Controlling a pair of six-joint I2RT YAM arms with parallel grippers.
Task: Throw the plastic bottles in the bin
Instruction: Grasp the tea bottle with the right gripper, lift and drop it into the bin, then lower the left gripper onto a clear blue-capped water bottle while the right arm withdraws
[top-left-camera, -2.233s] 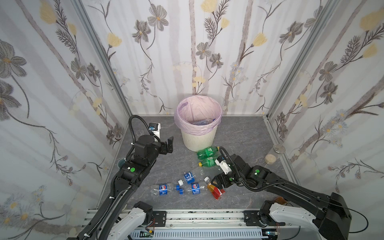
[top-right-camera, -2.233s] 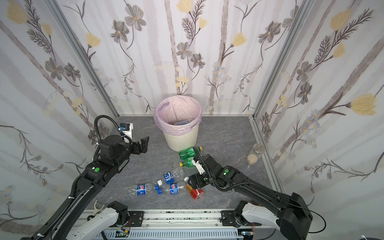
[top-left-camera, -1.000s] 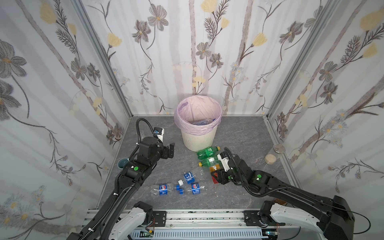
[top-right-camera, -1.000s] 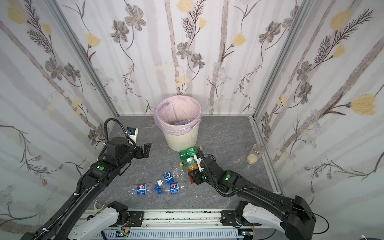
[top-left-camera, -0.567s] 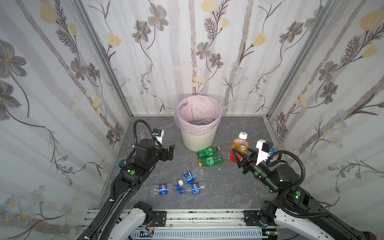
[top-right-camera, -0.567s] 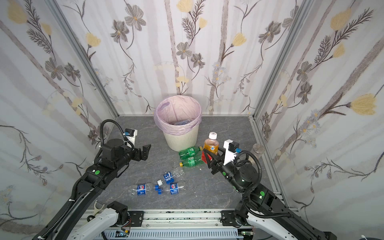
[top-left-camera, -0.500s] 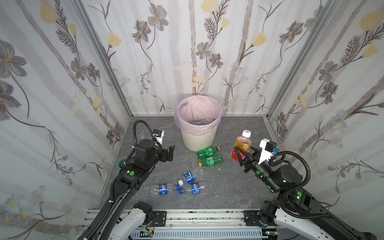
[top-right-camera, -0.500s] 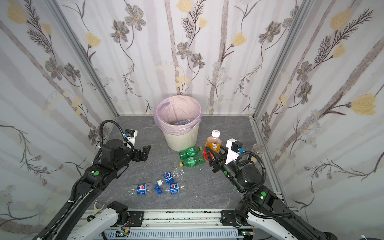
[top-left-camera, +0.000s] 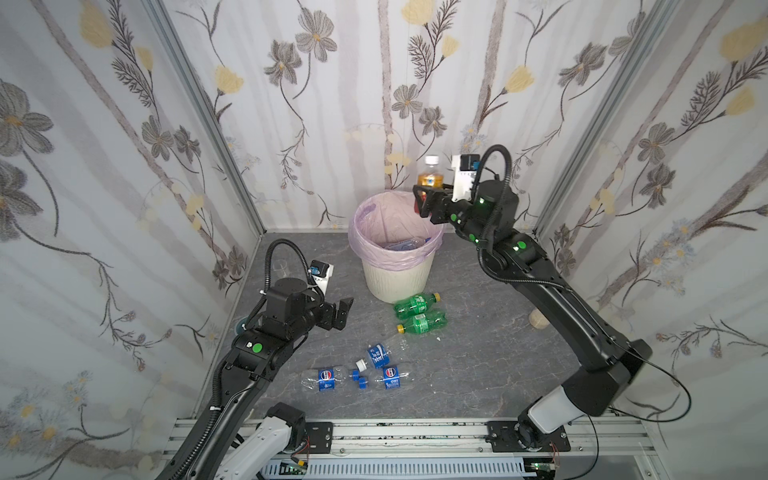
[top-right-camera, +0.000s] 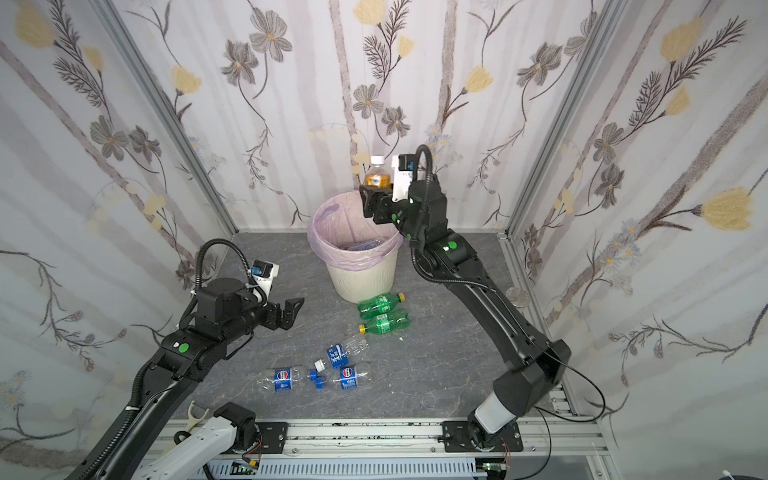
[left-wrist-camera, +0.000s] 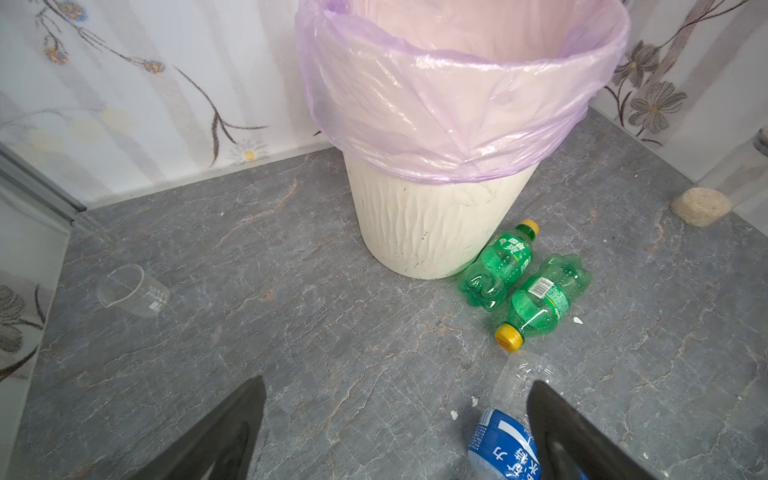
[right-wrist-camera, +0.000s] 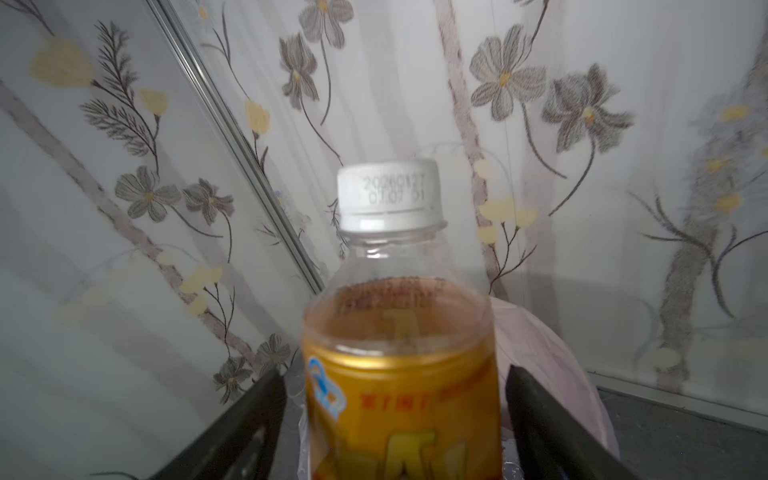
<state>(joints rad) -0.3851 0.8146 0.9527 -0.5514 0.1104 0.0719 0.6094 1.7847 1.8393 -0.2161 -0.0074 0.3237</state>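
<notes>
The bin, cream with a pink bag, stands at the back. My right gripper hangs over its right rim. An upright orange-labelled, white-capped plastic bottle stands between its open fingers, with a narrow gap on each side. Two green bottles lie by the bin's base. Blue-labelled clear bottles lie nearer the front. My left gripper hovers open and empty, left of them.
A small clear cup lies by the left wall. A beige lump sits at the right wall. Caps sit on the blue-labelled bottles. Flowered walls close in three sides.
My right arm rose from the floor to above the bin's rim carrying the orange-labelled bottle, and its jaws have now parted from it. The left arm has barely moved.
</notes>
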